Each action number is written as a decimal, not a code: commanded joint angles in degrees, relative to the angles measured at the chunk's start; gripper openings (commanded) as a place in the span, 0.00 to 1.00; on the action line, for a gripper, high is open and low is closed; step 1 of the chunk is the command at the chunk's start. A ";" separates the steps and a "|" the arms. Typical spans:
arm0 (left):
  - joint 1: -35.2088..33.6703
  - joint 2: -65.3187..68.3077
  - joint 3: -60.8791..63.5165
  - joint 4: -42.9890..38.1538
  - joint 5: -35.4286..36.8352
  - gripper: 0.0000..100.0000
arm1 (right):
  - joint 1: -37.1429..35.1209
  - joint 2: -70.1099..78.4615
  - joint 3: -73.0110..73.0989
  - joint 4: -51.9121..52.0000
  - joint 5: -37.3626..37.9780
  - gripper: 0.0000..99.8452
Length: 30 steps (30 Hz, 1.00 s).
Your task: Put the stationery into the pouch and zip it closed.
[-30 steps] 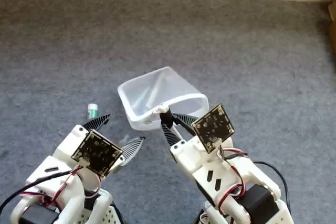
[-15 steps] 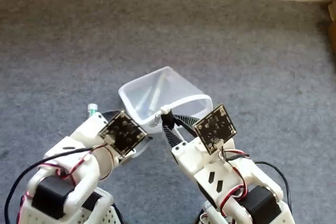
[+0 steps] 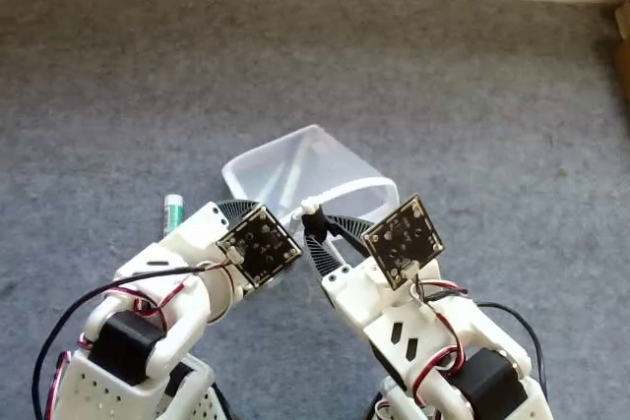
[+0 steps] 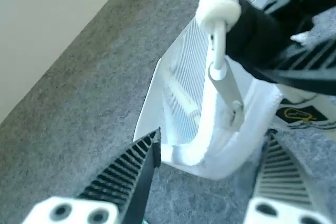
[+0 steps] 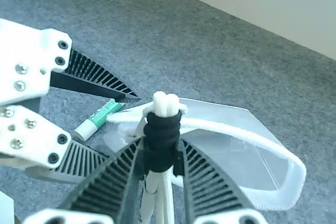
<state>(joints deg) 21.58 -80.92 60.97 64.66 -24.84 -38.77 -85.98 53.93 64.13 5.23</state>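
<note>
Two arms at the pouch [image 3: 307, 172], status:

- Pouch: translucent white mesh, sitting on the grey desk [image 3: 472, 95] just ahead of both arms. Its mouth gapes open toward them. The white zip band arcs free across the opening.
- Right end effector [image 5: 163, 148]: fingers pinched tight on the zipper pull [image 5: 166, 104]. They grip the black-wrapped section just under the white knob, and the knob pokes out above the fingertips. In the left wrist view a metal tab hangs below the knob against the zip band.
- Left end effector [image 4: 210, 142]: fingers spread wide, holding nothing. They straddle the pouch's near edge, one ribbed finger on either side of the corner. Can't tell whether either finger touches the fabric.
- The two end effectors sit close together at the pouch's near rim, left beside right.
- Green-and-white tube [image 3: 173, 211]: lying flat on the desk, outside the pouch, on the outer side of the left arm. It is near the pouch's corner but apart from it.
- Some pale stick-like shapes show through the mesh inside the pouch. Can't tell what they are.
</note>
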 commanded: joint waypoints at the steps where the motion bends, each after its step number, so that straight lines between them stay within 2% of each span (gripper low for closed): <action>1: 0.66 0.04 -0.66 -1.76 -0.70 0.23 | 0.57 -0.92 -3.65 0.22 -0.35 0.01; 19: 4.35 -0.57 -0.84 -3.25 -0.35 0.00 | 0.75 -0.92 -3.65 0.22 -0.35 0.01; 22: 4.35 -2.77 -1.01 -0.62 1.23 0.01 | 0.75 -0.92 -3.65 0.22 -0.35 0.01; 30: 3.82 -16.66 -5.23 14.33 1.41 0.01 | 0.84 -0.92 -3.74 -0.22 -0.35 0.01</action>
<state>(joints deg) 25.19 -91.65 60.00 73.89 -24.04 -38.68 -86.51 53.93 64.13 5.32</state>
